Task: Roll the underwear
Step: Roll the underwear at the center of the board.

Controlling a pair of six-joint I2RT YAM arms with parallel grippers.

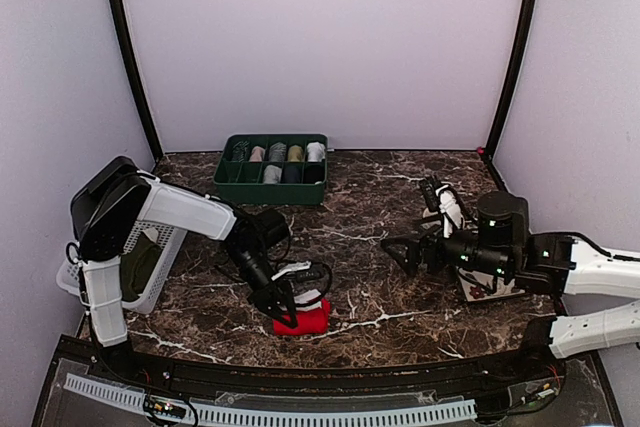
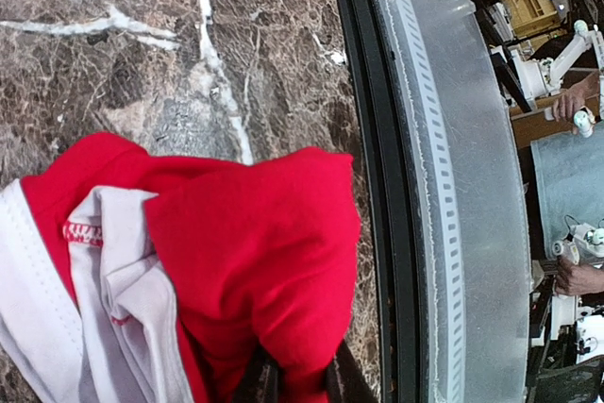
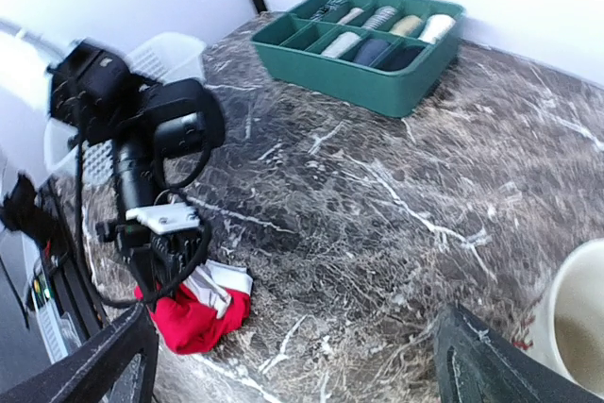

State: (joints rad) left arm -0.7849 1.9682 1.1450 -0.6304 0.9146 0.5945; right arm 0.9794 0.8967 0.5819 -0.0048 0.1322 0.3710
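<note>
The underwear (image 1: 305,321) is a bunched red bundle with white trim showing, lying on the marble table (image 1: 380,207) close to the front edge. My left gripper (image 1: 284,305) comes down on it from the left and is shut on the red fabric. In the left wrist view the red cloth (image 2: 255,252) fills the lower left of the frame and runs between the dark fingers (image 2: 344,379) at the bottom. My right gripper (image 1: 405,253) hovers open to the right of the bundle, well apart from it. Its wide-spread fingers (image 3: 104,365) frame the underwear (image 3: 193,316) from a distance.
A green divided tray (image 1: 270,196) holding several muted rolled garments sits at the back. At the far left stands a white basket (image 1: 165,247) with a dark garment (image 1: 140,267) in it. A black front rail (image 2: 387,186) lies just beyond the bundle. A white cup (image 3: 576,318) stands beside the right arm.
</note>
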